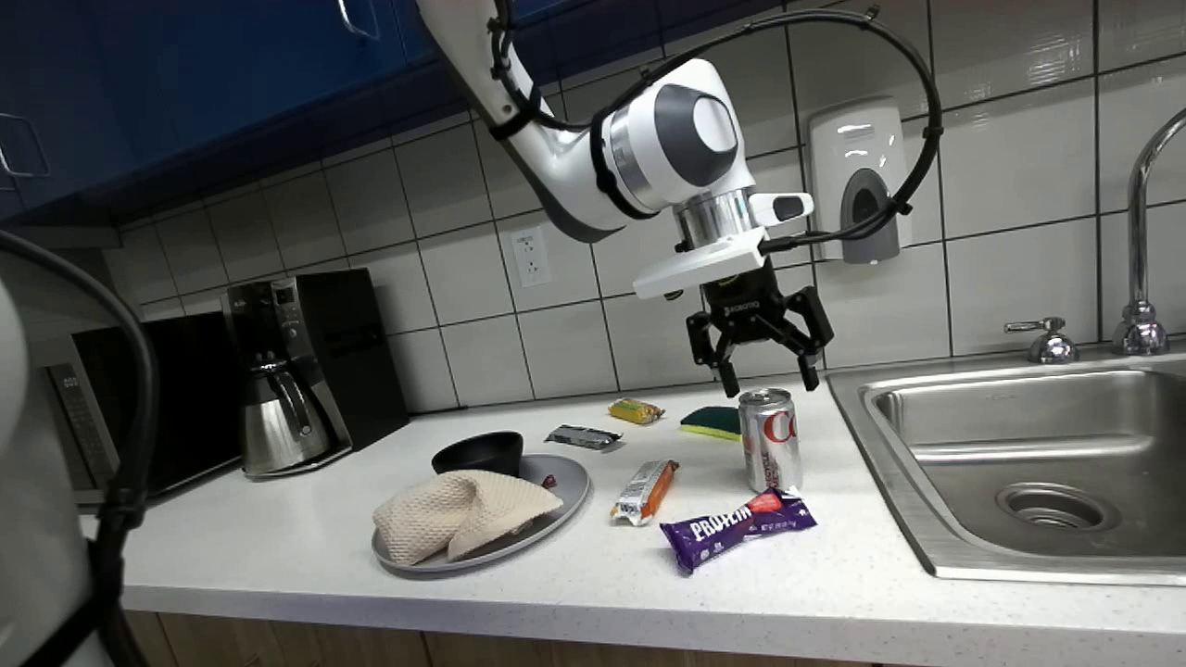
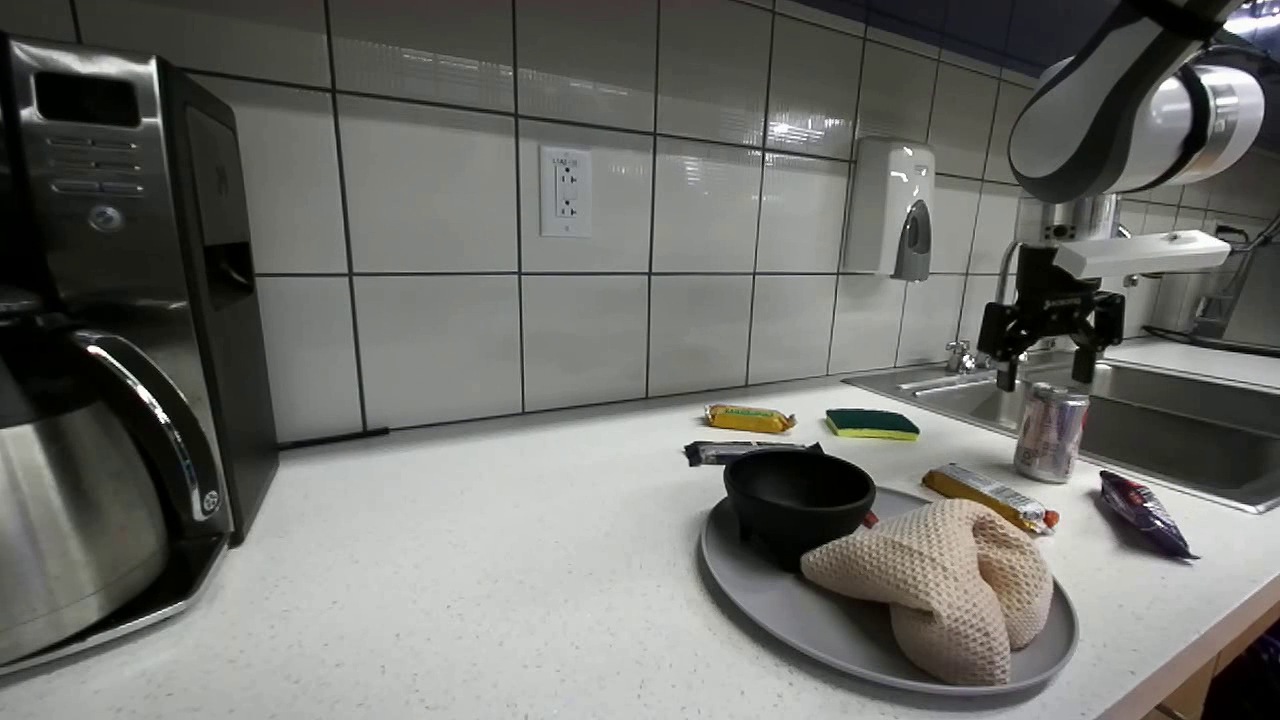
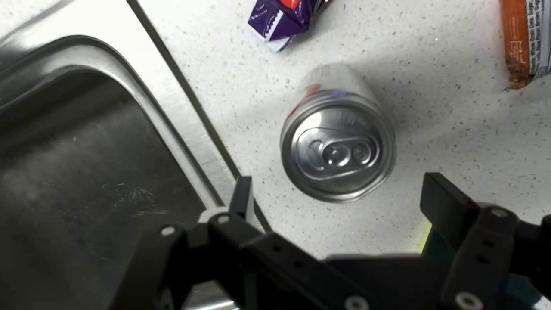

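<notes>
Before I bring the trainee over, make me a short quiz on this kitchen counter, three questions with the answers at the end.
1. True or false: the end effector is gripping the can.
2. Which of these sits on the gray plate? A) sponge, B) coffee pot, C) black bowl.
3. Which word stands in large white letters on the purple wrapper?

Key:
1. False; it stands open and holds nothing.
2. C.
3. PROTEIN.
</notes>
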`<state>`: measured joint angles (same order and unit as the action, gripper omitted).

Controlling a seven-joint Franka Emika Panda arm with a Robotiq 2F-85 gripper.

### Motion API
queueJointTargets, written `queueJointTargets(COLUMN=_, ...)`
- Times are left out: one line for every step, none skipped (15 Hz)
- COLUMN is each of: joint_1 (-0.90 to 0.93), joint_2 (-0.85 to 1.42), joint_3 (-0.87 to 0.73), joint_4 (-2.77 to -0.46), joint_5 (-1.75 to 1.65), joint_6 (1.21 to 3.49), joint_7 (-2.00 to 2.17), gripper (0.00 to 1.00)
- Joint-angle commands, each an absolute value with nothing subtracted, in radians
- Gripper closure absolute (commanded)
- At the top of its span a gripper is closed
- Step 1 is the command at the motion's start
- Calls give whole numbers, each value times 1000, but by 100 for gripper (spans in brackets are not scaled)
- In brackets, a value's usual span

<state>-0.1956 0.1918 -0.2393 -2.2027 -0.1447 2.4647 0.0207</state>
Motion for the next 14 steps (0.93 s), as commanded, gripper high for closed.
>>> queueJointTargets(joint_1=-204, joint_2=161, joint_3=-232, joint_4=-2195, joint_5=-137, joint_6=2435, joint_7=-14, gripper=0)
queueJointTargets(joint_1=-203, joint_2=147, joint_3=-231, joint_4=-2201, joint_5=-139, joint_6=2434, joint_7=-16, gripper=0)
queueJointTargets(joint_1=-202, joint_2=127, joint_3=-229, joint_4=-2211, joint_5=-133, joint_6=2432, joint_7=-22, gripper=0)
queueJointTargets(joint_1=-201, joint_2=108, joint_3=-226, joint_4=-2221, joint_5=-131, joint_6=2432, joint_7=-29, gripper=0)
queueJointTargets(joint_1=-199, joint_2=84, joint_3=-223, joint_4=-2233, joint_5=-130, joint_6=2432, joint_7=-36, gripper=0)
queueJointTargets(joint_1=-195, joint_2=57, joint_3=-218, joint_4=-2247, joint_5=-131, joint_6=2431, joint_7=-45, gripper=0)
queueJointTargets(joint_1=-192, joint_2=36, joint_3=-214, joint_4=-2256, joint_5=-133, joint_6=2428, joint_7=-51, gripper=0)
queueJointTargets(joint_1=-187, joint_2=13, joint_3=-210, joint_4=-2266, joint_5=-131, joint_6=2422, joint_7=-59, gripper=0)
queueJointTargets(joint_1=-181, joint_2=-11, joint_3=-206, joint_4=-2278, joint_5=-134, joint_6=2417, joint_7=-61, gripper=0)
queueJointTargets(joint_1=-177, joint_2=-32, joint_3=-200, joint_4=-2289, joint_5=-135, joint_6=2410, joint_7=-61, gripper=0)
queueJointTargets(joint_1=-172, joint_2=-52, joint_3=-195, joint_4=-2299, joint_5=-135, joint_6=2403, joint_7=-57, gripper=0)
queueJointTargets(joint_1=-167, joint_2=-73, joint_3=-189, joint_4=-2310, joint_5=-125, joint_6=2388, joint_7=-59, gripper=0)
queueJointTargets(joint_1=-161, joint_2=-94, joint_3=-183, joint_4=-2323, joint_5=-117, joint_6=2378, joint_7=-57, gripper=0)
queueJointTargets(joint_1=-154, joint_2=-113, joint_3=-177, joint_4=-2334, joint_5=-114, joint_6=2369, joint_7=-53, gripper=0)
